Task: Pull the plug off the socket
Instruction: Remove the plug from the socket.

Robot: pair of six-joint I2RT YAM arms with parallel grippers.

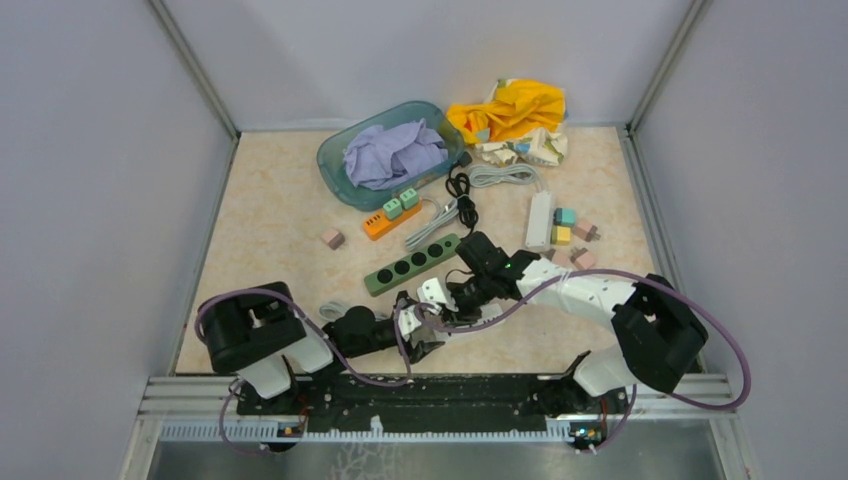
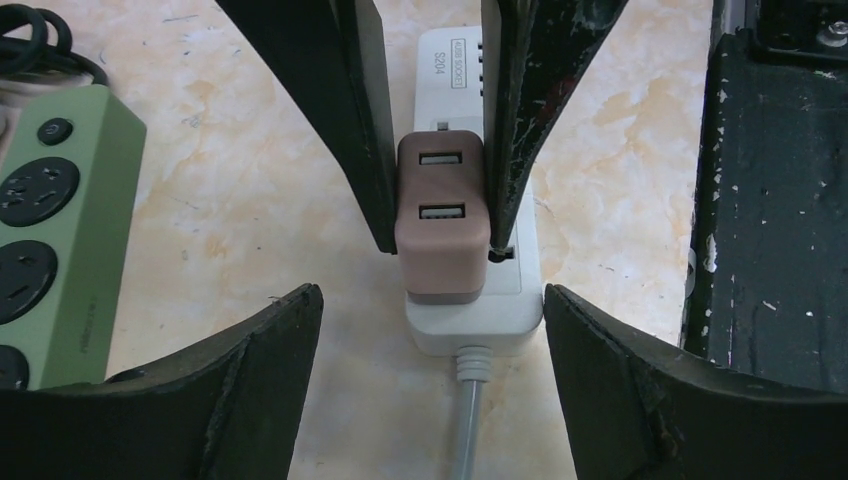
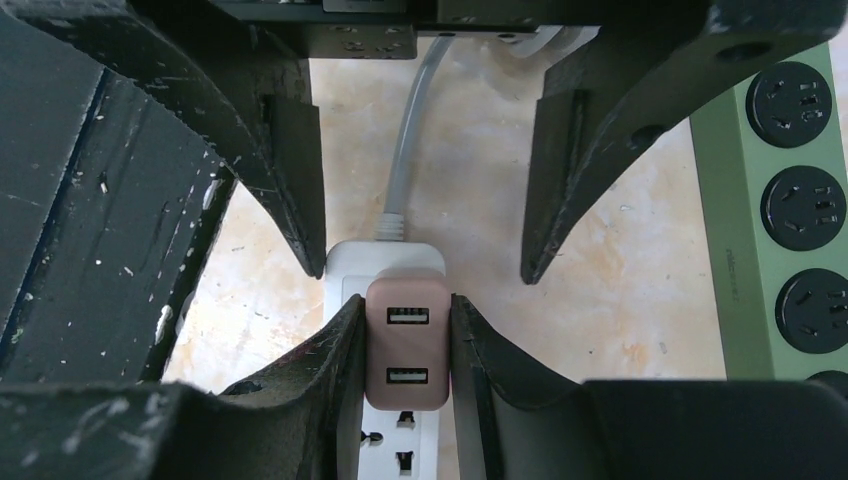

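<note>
While the right gripper [image 3: 405, 325] is clamping the plug [image 2: 442, 215] from both sides, its scuffed black fingers [image 2: 360, 120] are pressing flat against the plug's smooth side walls. The plug is showing as a rounded block of dusty-pink plastic with two USB ports in its upper face. It is sitting pushed into the white power strip [image 2: 470, 320], near the end where a round grey cable [image 2: 468, 420] is leaving the casing.

That strip, a slim glossy bar with softened corners and a small printed label, is lying flat on the beige, marble-patterned tabletop [image 2: 230, 200], close to the arms' bases.

The left gripper [image 2: 432, 300] is standing wide open. Its curved, paint-chipped fingers [image 2: 250, 390] are spreading to either side of the strip's cable end. One tip is sitting right at the strip's corner, while the other is hanging clearly apart from the casing.

Just beside the white strip but not touching it, a matte sage-green power strip [image 2: 50, 230] is lying with its row of round black sockets facing up.

Farther back in the top view, a translucent teal tub [image 1: 327, 165] is holding a crumpled lilac cloth [image 1: 395, 150]. A rumpled yellow cloth [image 1: 515, 105] is lying near the back wall.
</note>
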